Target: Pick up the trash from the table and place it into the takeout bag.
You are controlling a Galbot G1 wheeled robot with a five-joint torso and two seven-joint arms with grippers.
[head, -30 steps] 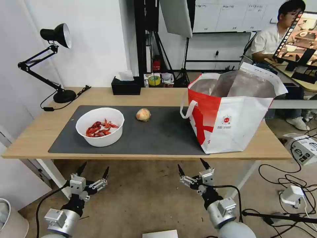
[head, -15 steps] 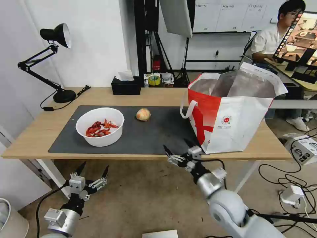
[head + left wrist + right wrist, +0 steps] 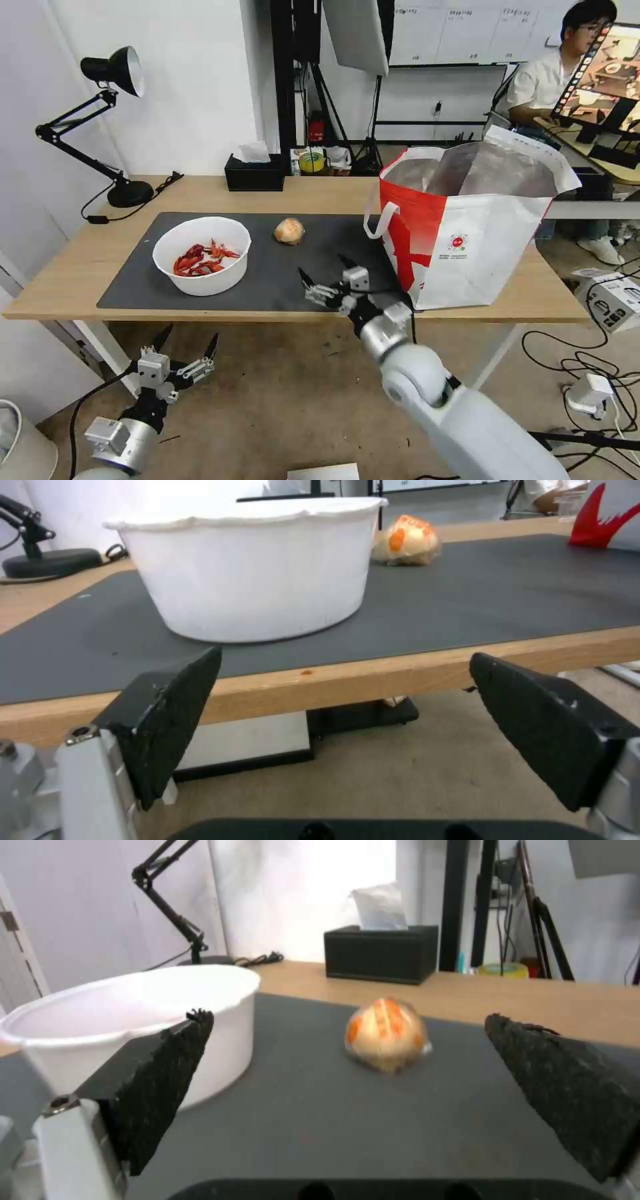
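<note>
A white bowl of red crayfish shells stands on the left of the dark mat on the table. A round orange-beige lump lies on the mat behind the centre. The takeout bag, white and red with foil lining, stands open at the right. My right gripper hovers open over the mat's front part, facing the lump, with the bowl to one side. My left gripper hangs open in front of the table's front edge, facing the bowl and lump.
A black tissue box sits at the table's back edge. A black desk lamp stands at the back left corner. Cables and a white box lie on the floor at the right. A person sits at a desk behind the bag.
My right arm has risen from in front of the table edge and reached forward and left over the mat. The left arm has barely moved.
</note>
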